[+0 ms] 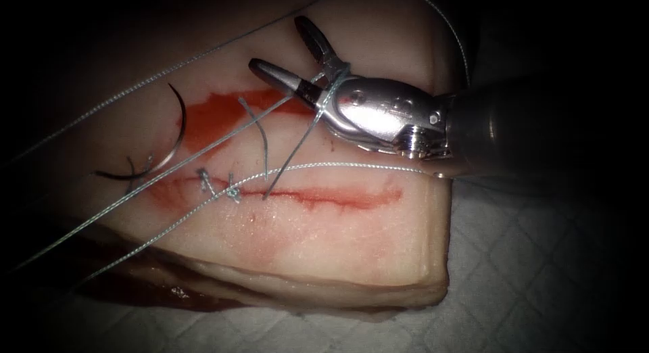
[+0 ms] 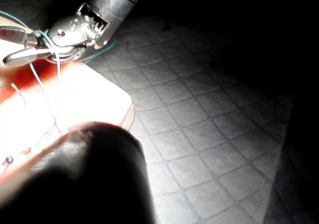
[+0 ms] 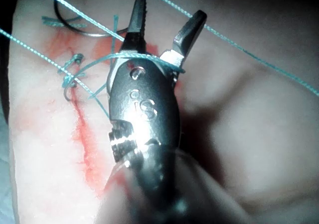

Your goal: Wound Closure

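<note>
My right hand stands released at 12 o'clock over the tissue, jaws spread, grasping nothing; thread is looped round its wrist and runs off toward 8 o'clock. The needle lies free on the tissue at 9 o'clock, left of the cut, not in the tissue. Knotted stitches sit on the cut's left end. Red fluid stains the tissue above.

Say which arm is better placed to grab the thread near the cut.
Right, probably. The silver right claw hangs open above the pale pork-belly tissue, with thin teal thread looped across its wrist. It holds nothing. The dark curved needle lies free, left of the red cut.
</note>
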